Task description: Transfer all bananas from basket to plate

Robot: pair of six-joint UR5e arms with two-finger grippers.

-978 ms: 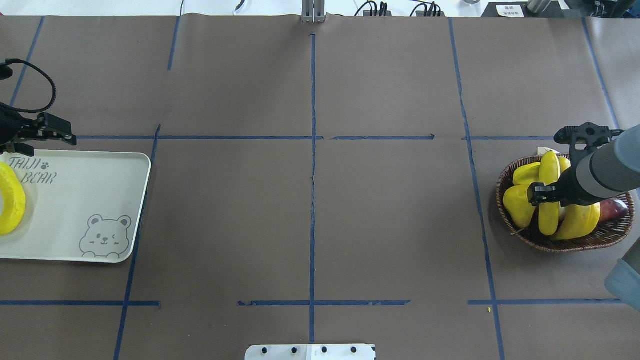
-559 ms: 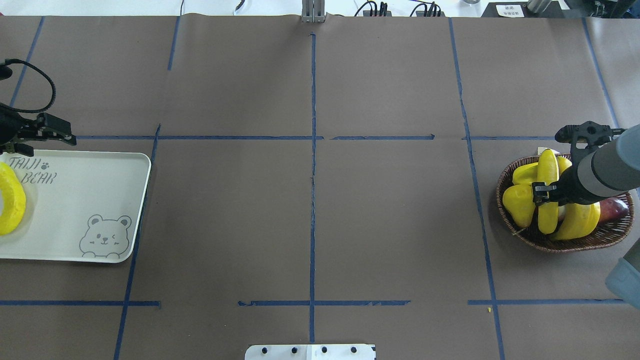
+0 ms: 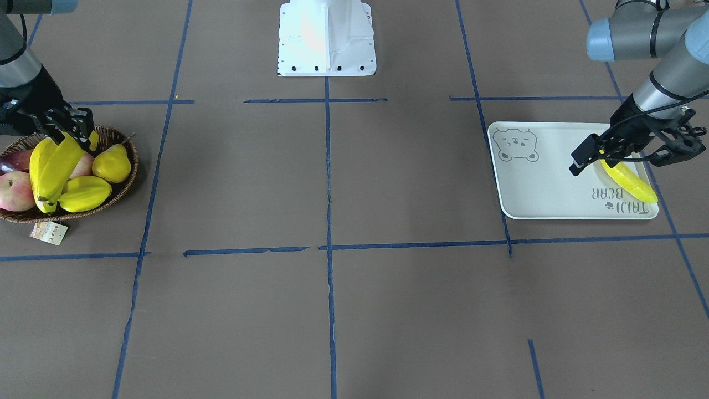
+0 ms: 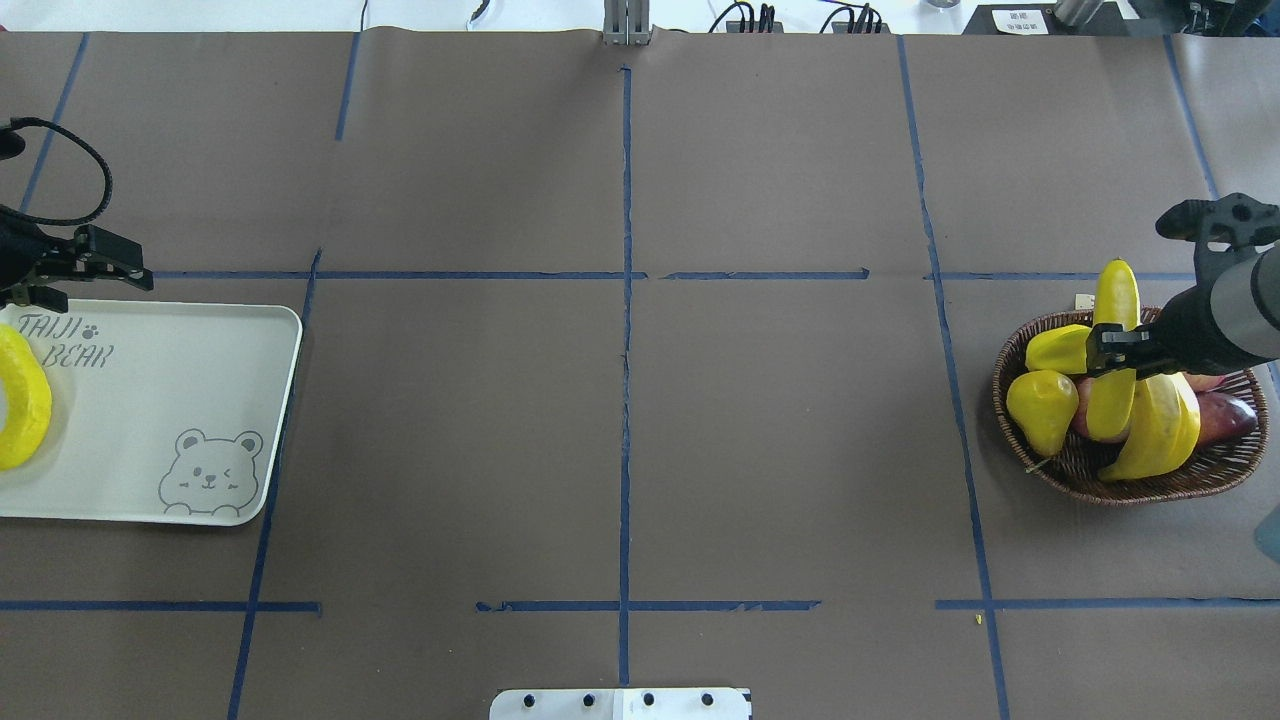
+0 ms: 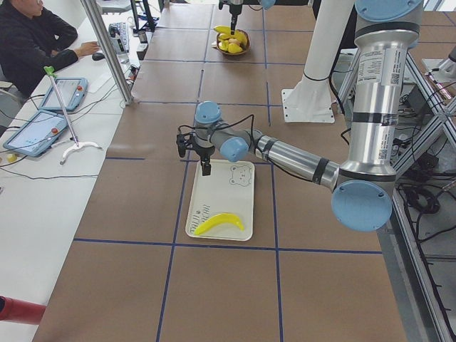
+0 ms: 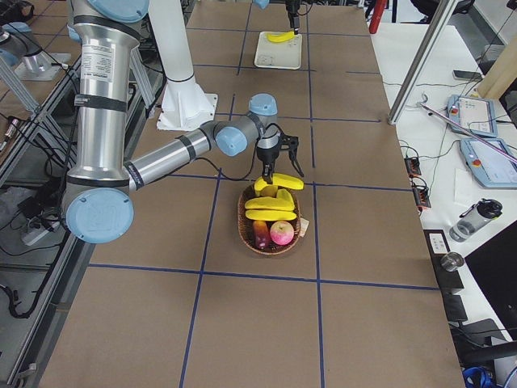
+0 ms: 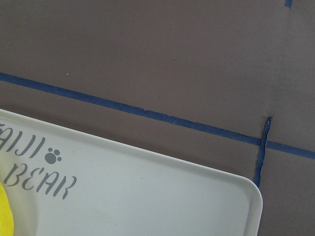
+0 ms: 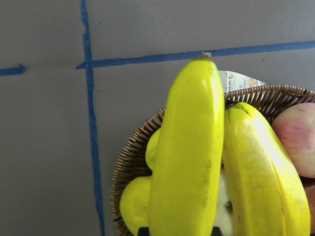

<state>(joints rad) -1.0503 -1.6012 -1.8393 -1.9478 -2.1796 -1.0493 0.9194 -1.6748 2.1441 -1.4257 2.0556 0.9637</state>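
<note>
Right tool (image 4: 1116,352) pinches a banana (image 4: 1117,290) about its middle, over the wicker basket (image 4: 1130,485) at the robot's right end of the bench (image 4: 620,400). The fruit hangs lengthwise, one tip past the far rim, the other over the heap; whether that lower end is free of the fruit beneath cannot be told. Just beside it in the basket lie two more bananas (image 4: 1160,430), a pear (image 4: 1040,405) and a starfruit (image 4: 1058,348). The step calls for a straight rise until the low tip is above rim and neighbours, and only then travel sideways. The skin is glossy (it would likely slide in the grip if swung), so a slow, level carry looks wise. Well apart, at the bench's other end, the bear-printed plate (image 4: 180,400) holds one banana at its outer edge (image 4: 25,410), leaving bare room near the bear. Left tool (image 4: 75,282) hovers at the plate's far edge, fingers spread and holding nothing.
</note>
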